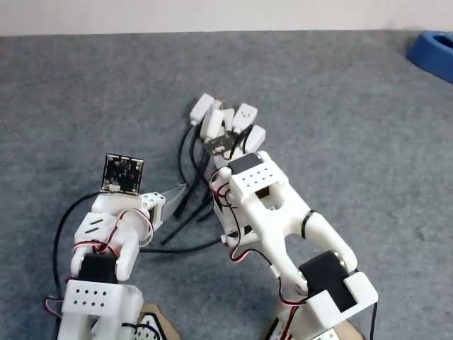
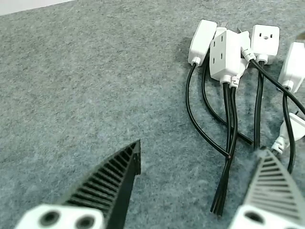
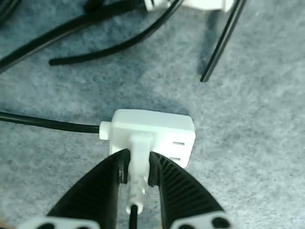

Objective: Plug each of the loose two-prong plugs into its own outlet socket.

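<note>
Two robot arms stand at a grey felt-covered desk (image 2: 86, 81). The right tool (image 3: 138, 161) is clamped on a white two-prong plug (image 3: 139, 145), whose front end meets a white outlet socket (image 3: 162, 126) lying on the desk. How deep the prongs sit cannot be told. The left tool (image 2: 199, 149) hangs spread wide, holding nothing, near other sockets (image 2: 225, 52) and a loose plug (image 2: 291, 128). Insertion seems the step in hand. The next move likely calls for a firm, straight push, then letting go.
</note>
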### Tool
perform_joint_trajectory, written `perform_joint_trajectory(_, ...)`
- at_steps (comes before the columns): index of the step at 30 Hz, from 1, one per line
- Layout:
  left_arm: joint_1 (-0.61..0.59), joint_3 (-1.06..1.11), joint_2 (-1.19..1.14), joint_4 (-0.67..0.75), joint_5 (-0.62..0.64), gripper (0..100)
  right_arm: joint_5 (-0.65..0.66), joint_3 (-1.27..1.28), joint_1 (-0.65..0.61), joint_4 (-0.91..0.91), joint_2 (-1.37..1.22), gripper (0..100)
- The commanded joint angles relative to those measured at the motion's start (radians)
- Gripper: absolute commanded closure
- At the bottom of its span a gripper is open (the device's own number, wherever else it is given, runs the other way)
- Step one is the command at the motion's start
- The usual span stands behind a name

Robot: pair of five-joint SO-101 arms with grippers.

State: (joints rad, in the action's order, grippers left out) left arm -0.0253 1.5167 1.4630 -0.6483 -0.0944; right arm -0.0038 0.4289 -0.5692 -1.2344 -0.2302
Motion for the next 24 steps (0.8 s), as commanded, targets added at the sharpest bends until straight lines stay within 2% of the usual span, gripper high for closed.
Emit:
perform_joint_trajectory(1, -0.002, -0.007, 0.007, 0.015, 0.008, 64, 0.008, 0.022, 0.018, 0.076, -0.054, 99.1)
perform_joint_trajectory(6, -0.002, -0.010, 0.007, 0.015, 0.008, 64, 0.011, 0.022, 0.018, 0.067, -0.070, 99.1)
perform_joint_trajectory(15, -0.002, -0.013, 0.008, 0.015, 0.009, 64, 0.028, -0.166, 0.022, -0.104, -0.251, 99.1)
perform_joint_trajectory(22, -0.002, -0.013, 0.007, 0.015, 0.009, 64, 0.009, -0.174, 0.015, -0.139, -0.124, 98.6)
perform_joint_trajectory(24, -0.002, -0.013, 0.007, 0.015, 0.009, 64, 0.005, -0.174, 0.015, -0.170, -0.030, 94.7)
